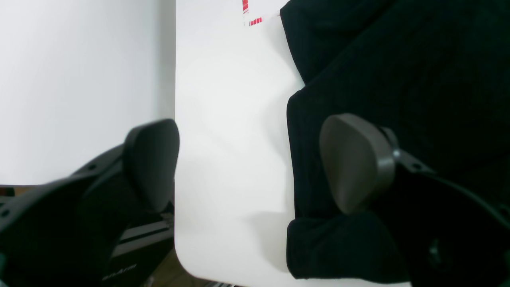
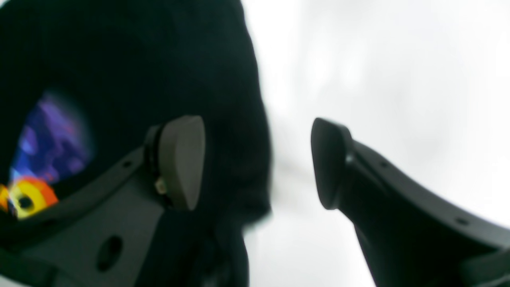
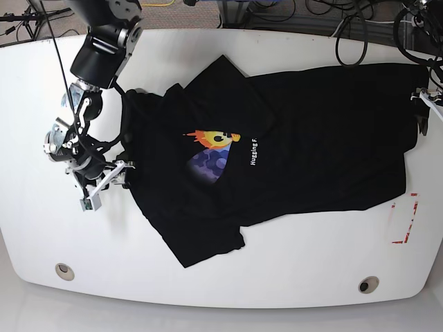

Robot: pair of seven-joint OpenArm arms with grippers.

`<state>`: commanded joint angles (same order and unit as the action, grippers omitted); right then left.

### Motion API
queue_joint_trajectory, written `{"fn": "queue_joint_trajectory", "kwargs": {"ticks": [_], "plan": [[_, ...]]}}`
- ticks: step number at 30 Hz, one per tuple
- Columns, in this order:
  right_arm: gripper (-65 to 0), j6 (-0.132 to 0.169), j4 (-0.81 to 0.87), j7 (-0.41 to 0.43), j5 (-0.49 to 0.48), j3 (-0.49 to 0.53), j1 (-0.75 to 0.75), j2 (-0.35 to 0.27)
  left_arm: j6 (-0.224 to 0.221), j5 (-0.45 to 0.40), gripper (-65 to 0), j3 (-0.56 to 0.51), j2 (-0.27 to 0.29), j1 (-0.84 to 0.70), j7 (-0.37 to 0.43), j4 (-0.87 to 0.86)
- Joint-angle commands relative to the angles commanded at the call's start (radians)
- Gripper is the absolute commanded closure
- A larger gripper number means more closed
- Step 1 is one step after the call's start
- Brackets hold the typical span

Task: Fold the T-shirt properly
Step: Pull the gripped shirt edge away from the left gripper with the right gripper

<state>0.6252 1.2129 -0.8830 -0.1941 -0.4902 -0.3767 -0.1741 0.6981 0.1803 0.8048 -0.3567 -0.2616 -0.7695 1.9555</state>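
Note:
The black T-shirt point(image 3: 297, 138) lies spread across the white table point(image 3: 291, 277), with its sun-face print point(image 3: 214, 149) facing up. My right gripper point(image 3: 105, 181) is at the shirt's left edge. In the right wrist view it point(image 2: 257, 163) is open and straddles the cloth's edge point(image 2: 239, 119), one finger point(image 2: 181, 161) over the cloth, with the print point(image 2: 51, 139) beside it. My left gripper point(image 3: 423, 104) is at the shirt's far right edge. In the left wrist view it point(image 1: 255, 167) is open, one finger point(image 1: 354, 163) over the black cloth point(image 1: 398, 59) and the other beyond the table's rim.
Red tape marks point(image 3: 405, 221) sit on the table right of the shirt and show in the left wrist view as red marks point(image 1: 251, 14). Cables point(image 3: 346, 28) run along the back. Two round holes point(image 3: 64, 271) point(image 3: 368, 284) are near the front edge.

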Motion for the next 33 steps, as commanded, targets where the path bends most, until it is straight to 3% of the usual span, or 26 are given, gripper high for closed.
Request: {"fn": "queue_joint_trajectory", "kwargs": {"ticks": [6,16,24,27,32,33], "plan": [[-39.3,0.000,-0.127,0.063,0.000,-0.002,-0.029,-0.003,0.000,0.000,-55.3,0.005,0.008,0.000,0.000,0.000],[-39.3,0.000,-0.133,0.069,0.003,0.000,-0.003,0.048,0.000,-0.078,-55.3,0.002,0.060,0.003,0.000,0.002],[-39.0,0.000,-0.133,0.069,0.006,0.000,0.000,0.075,0.000,-0.080,-55.3,-0.003,0.064,0.021,0.000,0.002],[-33.3,0.000,-0.133,0.069,0.009,0.000,0.000,0.081,0.000,-0.081,-55.4,-0.002,0.064,0.054,0.000,-0.002],[-5.7,0.000,-0.133,0.069,0.009,0.002,-0.003,0.080,0.000,-0.081,-55.8,0.000,0.064,0.129,0.000,-0.060],[-2.9,0.000,-0.133,0.069,0.009,0.002,-0.005,0.080,0.000,-0.083,-55.8,0.000,0.064,0.144,0.000,-0.077]]}}
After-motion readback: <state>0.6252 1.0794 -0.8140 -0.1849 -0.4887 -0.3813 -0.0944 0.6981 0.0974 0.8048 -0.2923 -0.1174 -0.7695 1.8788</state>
